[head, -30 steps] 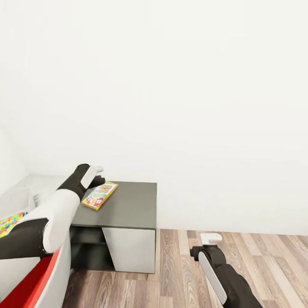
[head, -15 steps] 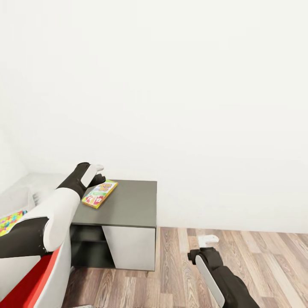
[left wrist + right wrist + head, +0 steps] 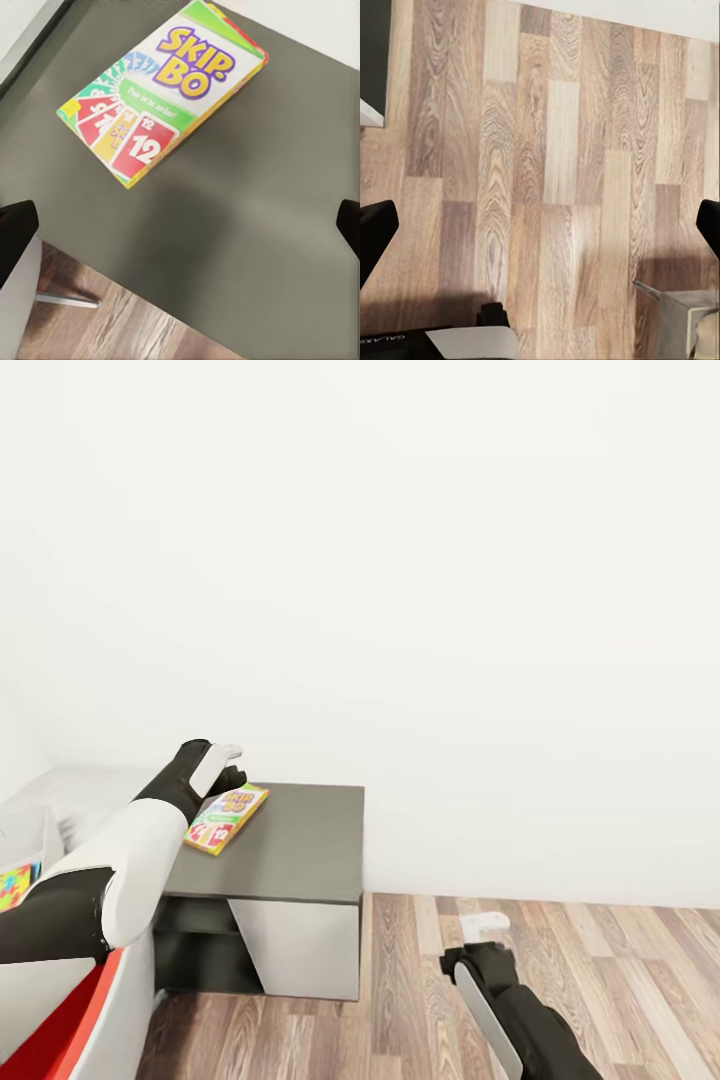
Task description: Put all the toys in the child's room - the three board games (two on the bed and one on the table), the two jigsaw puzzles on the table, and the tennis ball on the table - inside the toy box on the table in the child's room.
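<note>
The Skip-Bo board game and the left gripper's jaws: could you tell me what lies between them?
Only bare dark-grey cabinet top, seen in the left wrist view; the board game lies ahead of the open left gripper.

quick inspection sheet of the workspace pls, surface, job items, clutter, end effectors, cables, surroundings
surface: dark-grey cabinet top, joined to a paler desk top at the head view's left
job's things: Skip-Bo game box lies flat on the cabinet top near its corner; a puzzle square shows at the head view's left edge
clutter: nothing seen
end effectors: left end effector hovers at the game box, fingers wide apart, empty; right end effector hangs over the floor, open, empty
cables: nothing seen
surroundings: white wall, wood-plank floor, red chair
</note>
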You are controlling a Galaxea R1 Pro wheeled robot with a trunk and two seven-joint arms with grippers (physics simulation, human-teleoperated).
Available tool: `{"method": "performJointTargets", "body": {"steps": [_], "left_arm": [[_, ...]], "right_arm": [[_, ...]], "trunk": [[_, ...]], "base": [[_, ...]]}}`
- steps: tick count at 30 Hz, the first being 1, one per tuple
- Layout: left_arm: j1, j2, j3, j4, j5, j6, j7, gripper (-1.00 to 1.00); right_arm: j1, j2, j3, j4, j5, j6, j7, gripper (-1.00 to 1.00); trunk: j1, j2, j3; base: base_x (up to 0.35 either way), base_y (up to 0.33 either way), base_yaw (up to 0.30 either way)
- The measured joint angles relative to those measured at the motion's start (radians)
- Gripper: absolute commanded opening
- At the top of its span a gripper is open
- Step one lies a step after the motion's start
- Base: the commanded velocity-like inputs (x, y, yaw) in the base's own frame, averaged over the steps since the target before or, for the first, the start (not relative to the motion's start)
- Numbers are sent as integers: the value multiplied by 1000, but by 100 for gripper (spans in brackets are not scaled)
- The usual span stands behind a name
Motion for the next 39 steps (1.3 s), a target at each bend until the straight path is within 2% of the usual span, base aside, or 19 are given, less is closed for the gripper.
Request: {"method": "performJointTargets", "body": {"steps": [5, 9, 16, 31, 39], "left_arm": [[0, -2, -1, 0, -1, -6, 3, 100], [0, -2, -2, 0, -1, -10, 4, 100], [0, -3, -2, 0, -1, -13, 5, 100], [0, -3, -1, 0, -1, -21, 5, 100], [0, -4, -1, 1, 0, -36, 6, 100]], "right_arm": [[0, 2, 6, 1, 56, 0, 2, 100], [0, 5, 7, 1, 68, 0, 2, 100], [0, 9, 9, 11, 76, 0, 2, 100], [0, 14, 13, 28, 80, -2, 2, 100], [0, 1, 66, 34, 82, -16, 1, 100]], "trunk": [[0, 0, -1], [0, 0, -1], [0, 0, -1], [0, 0, -1], [0, 0, -1]], "base": [[120, -11, 0], [227, -4, 0], [92, -1, 94], [106, -37, 244], [55, 71, 42]]}}
